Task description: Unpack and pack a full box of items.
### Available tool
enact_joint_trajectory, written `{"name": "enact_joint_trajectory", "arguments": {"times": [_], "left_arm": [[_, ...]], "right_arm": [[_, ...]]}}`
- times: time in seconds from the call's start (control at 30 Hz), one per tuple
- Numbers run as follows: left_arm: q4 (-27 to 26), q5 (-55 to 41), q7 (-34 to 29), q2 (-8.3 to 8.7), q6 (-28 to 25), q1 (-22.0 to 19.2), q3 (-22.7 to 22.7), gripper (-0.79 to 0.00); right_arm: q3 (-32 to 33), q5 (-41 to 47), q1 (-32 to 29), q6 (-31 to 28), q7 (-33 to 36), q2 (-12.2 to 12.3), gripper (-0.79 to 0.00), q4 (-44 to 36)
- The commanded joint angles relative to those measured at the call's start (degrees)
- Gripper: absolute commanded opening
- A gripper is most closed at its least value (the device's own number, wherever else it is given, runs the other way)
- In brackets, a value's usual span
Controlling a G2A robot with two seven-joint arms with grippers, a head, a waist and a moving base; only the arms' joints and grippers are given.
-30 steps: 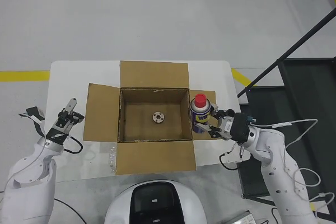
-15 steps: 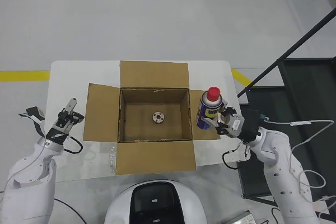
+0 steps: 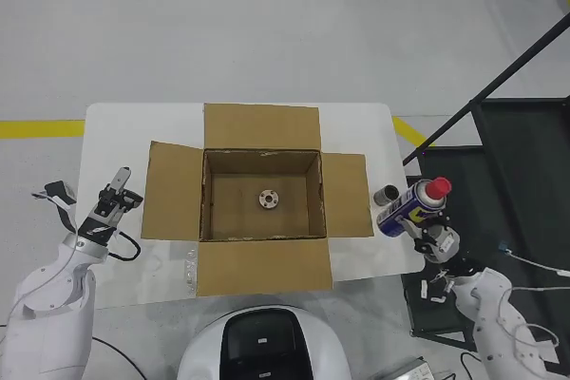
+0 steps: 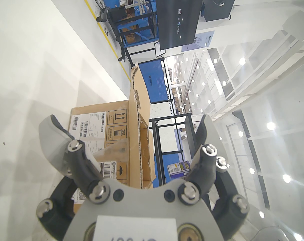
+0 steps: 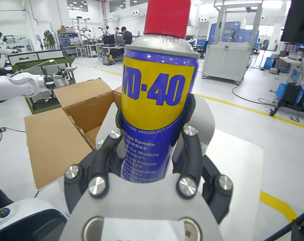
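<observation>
The left arm (image 3: pixel 52 285) and right arm (image 3: pixel 499 313) are glossy white shells trailed by thin cables. The left gripper (image 4: pixel 128 129) has a grey metal plate with a white label, black links pinned by silver slotted screws, and pale grey jaws. The right gripper (image 5: pixel 155 119) is built the same.

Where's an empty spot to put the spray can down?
Most room is on the box floor, all around the little metal ring. On the table, the far corners beside the back flap are bare, and so is the near corner in front of the right flap. It's tight at the right edge by the small grey cylinder.
</observation>
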Motion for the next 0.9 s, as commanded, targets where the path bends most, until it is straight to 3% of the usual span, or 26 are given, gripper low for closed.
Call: {"name": "enact_joint_trajectory", "arguments": {"times": [0.0, 0.33, 0.53, 0.7, 0.87], "left_arm": [[0.00, 0.00, 0.00, 0.00, 0.00, 0.00, 0.00, 0.000], [0.00, 0.00, 0.00, 0.00, 0.00, 0.00, 0.00, 0.000], [0.00, 0.00, 0.00, 0.00, 0.00, 0.00, 0.00, 0.000], [0.00, 0.00, 0.00, 0.00, 0.00, 0.00, 0.00, 0.000], [0.00, 0.00, 0.00, 0.00, 0.00, 0.00, 0.00, 0.000]], "right_arm": [[-1.53, -0.40, 0.69, 0.67, -0.54, 0.13, -0.785, 1.58], [-1.53, -0.40, 0.69, 0.67, -0.54, 0.13, -0.785, 1.58], [-0.27, 3.60, 0.97, 5.63, 4.89, 0.02, -0.785, -0.48], [-1.17, 4.93, 1.98, 7.77, 4.84, -0.13, -0.785, 5.25], [-3.83, 3.34, 4.80, 10.66, -1.03, -0.43, -0.785, 13.80]]}}
